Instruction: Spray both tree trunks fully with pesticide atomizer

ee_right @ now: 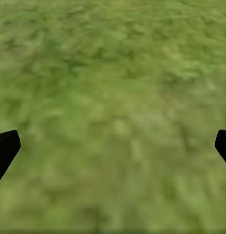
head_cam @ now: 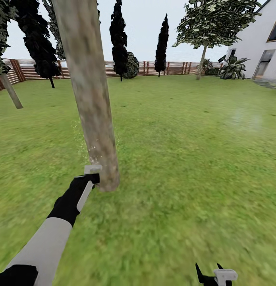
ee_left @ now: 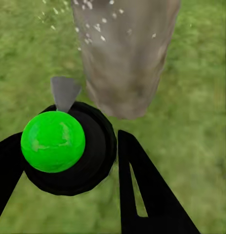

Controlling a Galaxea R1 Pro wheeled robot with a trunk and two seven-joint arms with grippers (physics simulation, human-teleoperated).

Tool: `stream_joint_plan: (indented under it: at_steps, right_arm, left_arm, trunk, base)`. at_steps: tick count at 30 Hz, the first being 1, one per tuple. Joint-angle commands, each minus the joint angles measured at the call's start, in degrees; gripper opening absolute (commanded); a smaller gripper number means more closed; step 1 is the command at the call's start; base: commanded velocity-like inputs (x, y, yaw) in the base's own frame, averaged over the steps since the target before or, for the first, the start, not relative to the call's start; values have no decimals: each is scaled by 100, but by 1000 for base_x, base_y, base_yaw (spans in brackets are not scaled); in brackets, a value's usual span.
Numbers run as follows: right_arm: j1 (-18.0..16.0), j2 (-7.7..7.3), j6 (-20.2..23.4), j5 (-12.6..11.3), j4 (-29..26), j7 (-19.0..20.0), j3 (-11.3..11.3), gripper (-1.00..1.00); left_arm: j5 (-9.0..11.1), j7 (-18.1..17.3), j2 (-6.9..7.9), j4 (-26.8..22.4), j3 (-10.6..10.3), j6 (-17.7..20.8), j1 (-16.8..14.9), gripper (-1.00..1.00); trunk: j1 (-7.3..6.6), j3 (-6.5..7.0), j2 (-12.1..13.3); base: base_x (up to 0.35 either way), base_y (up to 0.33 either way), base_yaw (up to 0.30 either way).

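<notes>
One pesticide atomizer (ee_left: 69, 153) is sitting clamped in the left gripper (ee_left: 64, 190), its nozzle aiming at the tree trunk (head_cam: 92, 103) just beside it.
The bottle is judged small, light, rigid and smooth, so the fingers (ee_left: 142, 190) are gripping its round body; droplets (ee_left: 93, 19) are speckling the bark. The right gripper (ee_right: 113, 146) is hanging spread and empty above grass (head_cam: 193, 159).

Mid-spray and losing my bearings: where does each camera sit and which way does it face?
Head view: looks forward and down over lawn at the tree trunk; left arm and left gripper reach it, right gripper low.
Left wrist view: along the fingers, onto the green-capped atomizer, trunk base beyond.
Right wrist view: down at grass.
Shared: trunk, head and left wrist.
</notes>
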Motion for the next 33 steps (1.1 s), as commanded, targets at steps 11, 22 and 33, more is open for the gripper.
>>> stream_joint_plan:
  at_steps: [11, 22, 33]
  right_arm:
    - [0, 0, 0, 0, -1, 0, 0, 100]
    - [0, 0, 0, 0, -1, 0, 0, 100]
    - [0, 0, 0, 0, 1, 0, 0, 100]
  left_arm:
    - [5, -16, 241, -1188, 77, 904, -3, -100]
    - [7, -352, 237, -1937, 23, 2152, -169, -100]
    - [35, -436, 117, -2296, 79, 2321, -454, -100]
  trunk:
    - [0, 0, 0]
    - [0, 0, 0]
    - [0, 0, 0]
  base:
    - [0, 0, 0]
    - [0, 0, 0]
    - [0, 0, 0]
